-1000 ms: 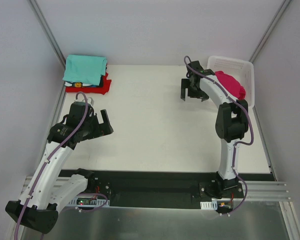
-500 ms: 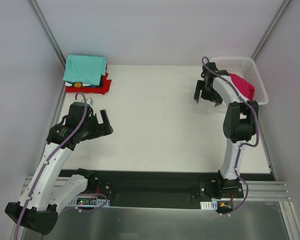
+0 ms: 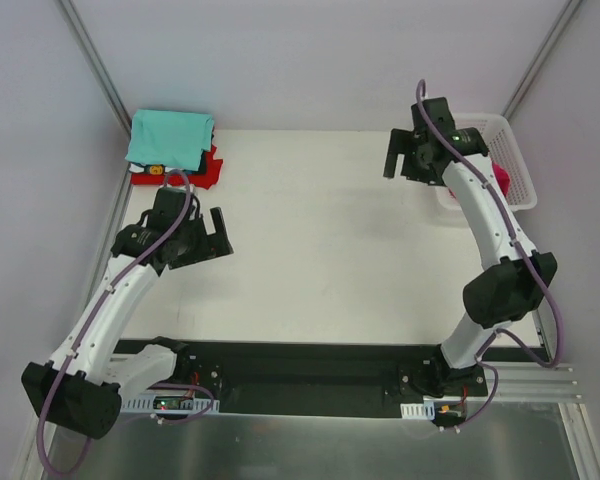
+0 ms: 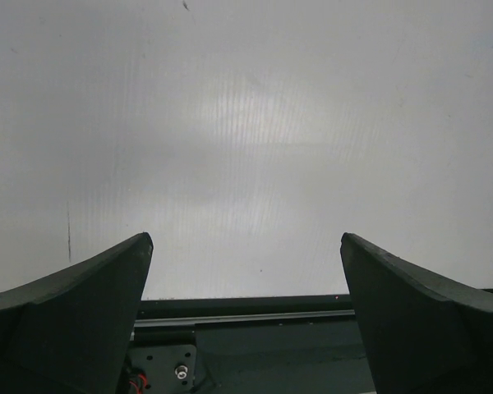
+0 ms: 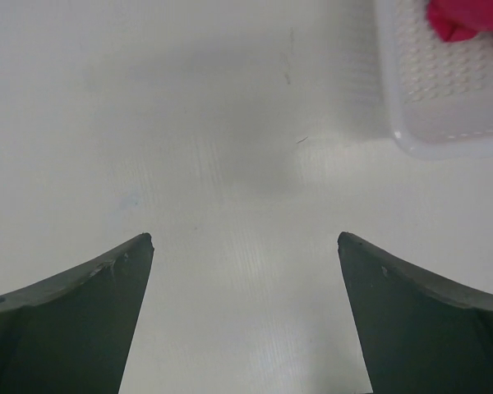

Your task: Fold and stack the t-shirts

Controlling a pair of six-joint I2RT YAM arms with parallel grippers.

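Note:
Folded t-shirts are stacked at the far left corner, a teal one on top of a red one. A magenta t-shirt lies bunched in the white mesh basket at the far right, mostly hidden by my right arm; the right wrist view catches a corner of this magenta t-shirt. My right gripper hangs open over bare table just left of the basket. My left gripper is open and empty over the table, in front of the stack.
The basket rim sits at the upper right of the right wrist view. The black base rail shows below my left fingers. Grey walls with metal posts close in both sides.
My right arm has swung up and to the right, now stretched along the basket, which sits further right than before. The left arm has shifted slightly forward. Both grippers stayed open.

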